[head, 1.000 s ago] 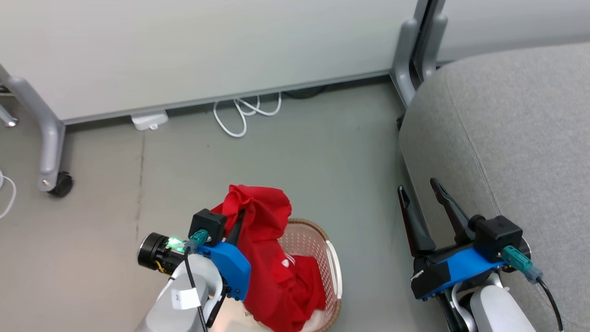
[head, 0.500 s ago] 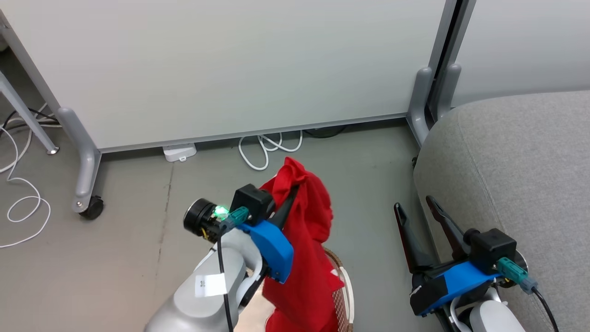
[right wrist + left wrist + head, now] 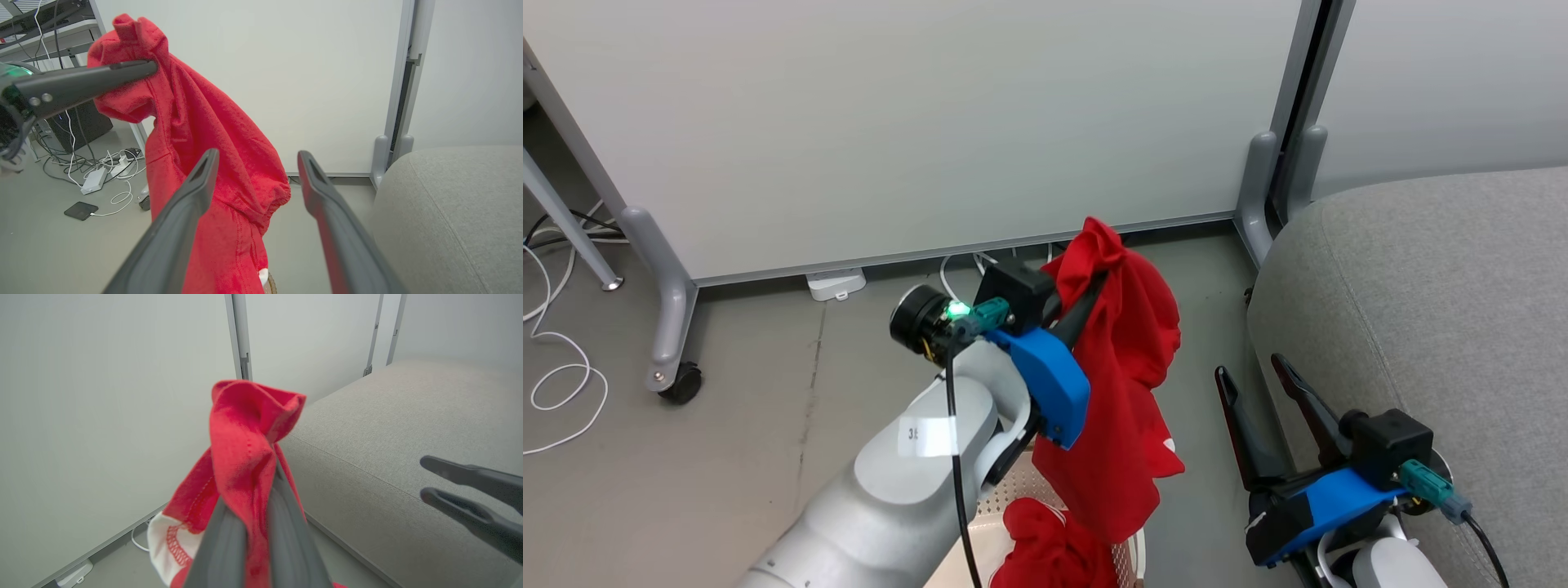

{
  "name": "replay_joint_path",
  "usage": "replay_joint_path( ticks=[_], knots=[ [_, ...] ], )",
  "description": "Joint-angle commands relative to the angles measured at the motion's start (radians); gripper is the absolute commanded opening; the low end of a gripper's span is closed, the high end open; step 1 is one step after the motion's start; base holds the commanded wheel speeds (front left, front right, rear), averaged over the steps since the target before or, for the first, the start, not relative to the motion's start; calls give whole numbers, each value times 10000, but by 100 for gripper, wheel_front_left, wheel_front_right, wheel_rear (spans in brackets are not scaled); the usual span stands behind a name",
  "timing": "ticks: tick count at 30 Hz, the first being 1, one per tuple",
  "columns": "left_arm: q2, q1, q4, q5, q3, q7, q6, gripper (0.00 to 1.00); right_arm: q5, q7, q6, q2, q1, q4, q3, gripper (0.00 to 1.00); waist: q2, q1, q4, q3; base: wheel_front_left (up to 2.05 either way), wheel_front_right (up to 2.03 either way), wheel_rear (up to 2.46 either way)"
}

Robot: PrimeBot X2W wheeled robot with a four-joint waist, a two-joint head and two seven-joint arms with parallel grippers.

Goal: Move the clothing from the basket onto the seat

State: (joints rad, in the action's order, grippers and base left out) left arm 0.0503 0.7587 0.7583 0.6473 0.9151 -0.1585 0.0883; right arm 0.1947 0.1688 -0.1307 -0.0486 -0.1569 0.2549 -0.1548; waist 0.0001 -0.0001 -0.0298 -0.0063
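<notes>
Red garment clamped in closed left gripper, hanging below it | second red garment in basket beneath | right gripper spread wide, empty, beside grey seat

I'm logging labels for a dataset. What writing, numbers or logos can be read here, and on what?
"3", then a character too blurred to read: white sticker on the left forearm.
White mark on the red garment: too small to tell whether it is a logo or lettering.
</notes>
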Motion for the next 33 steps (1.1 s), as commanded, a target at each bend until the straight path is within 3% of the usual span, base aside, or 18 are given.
replay_joint_path(
  ticks=[1,14,33],
  knots=[
    [4,247,-72,118,58,21,-82,0,14,-10,-1,-32,182,-41,-5,100,-1,1,-11,1,0,0,0],
    [3,880,-17,1212,1050,-296,-520,0,56,-71,-2,-32,256,-67,25,100,-1,1,-107,-13,0,0,0],
    [3,1166,269,2426,1965,-578,-628,0,-84,-427,-2,-32,-278,428,-708,100,-1,1,-66,129,0,0,0]
  ],
)
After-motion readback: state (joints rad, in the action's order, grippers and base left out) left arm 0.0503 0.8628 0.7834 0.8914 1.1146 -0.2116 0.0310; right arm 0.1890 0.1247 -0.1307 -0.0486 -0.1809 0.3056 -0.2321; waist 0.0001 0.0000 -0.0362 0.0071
